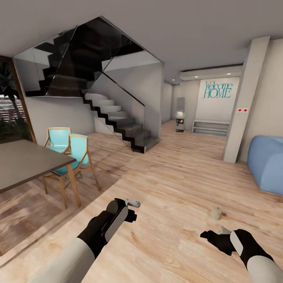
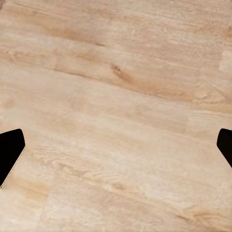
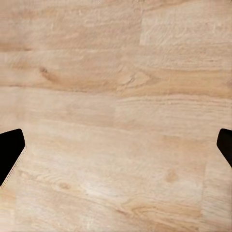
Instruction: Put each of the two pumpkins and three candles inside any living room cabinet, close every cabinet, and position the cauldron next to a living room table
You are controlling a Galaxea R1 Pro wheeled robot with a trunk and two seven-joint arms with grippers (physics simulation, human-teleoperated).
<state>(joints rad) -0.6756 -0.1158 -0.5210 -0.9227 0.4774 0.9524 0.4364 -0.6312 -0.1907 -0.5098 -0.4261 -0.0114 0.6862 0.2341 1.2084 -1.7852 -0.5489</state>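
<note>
Both arms are carried low and forward over the wooden floor [image 1: 169,184], a posture that reads as travel rather than work. The left gripper [image 1: 131,204] hangs over bare boards. In the left wrist view the dark tips of its fingers [image 2: 10,152] sit at opposite edges of the picture with floor between them — spread wide, grasping nothing. The right gripper [image 1: 214,235] shows the same in its own wrist view: fingers [image 3: 10,152] set far apart, only planks between.

One candle [image 1: 216,212] stands on the floor just ahead of the right gripper, near it but not touching. It is a short squat pale cylinder, standing upright with its long axis vertical; the wick is too small to make out. My judgement: it lies within easy approach of the right arm, and the parted fingers suit a descent around it.

To the left stands a grey table [image 1: 27,161] with two turquoise chairs [image 1: 72,151] drawn up at its far side. A staircase [image 1: 118,118] rises beyond, and a blue sofa [image 1: 269,161] sits at the right.
</note>
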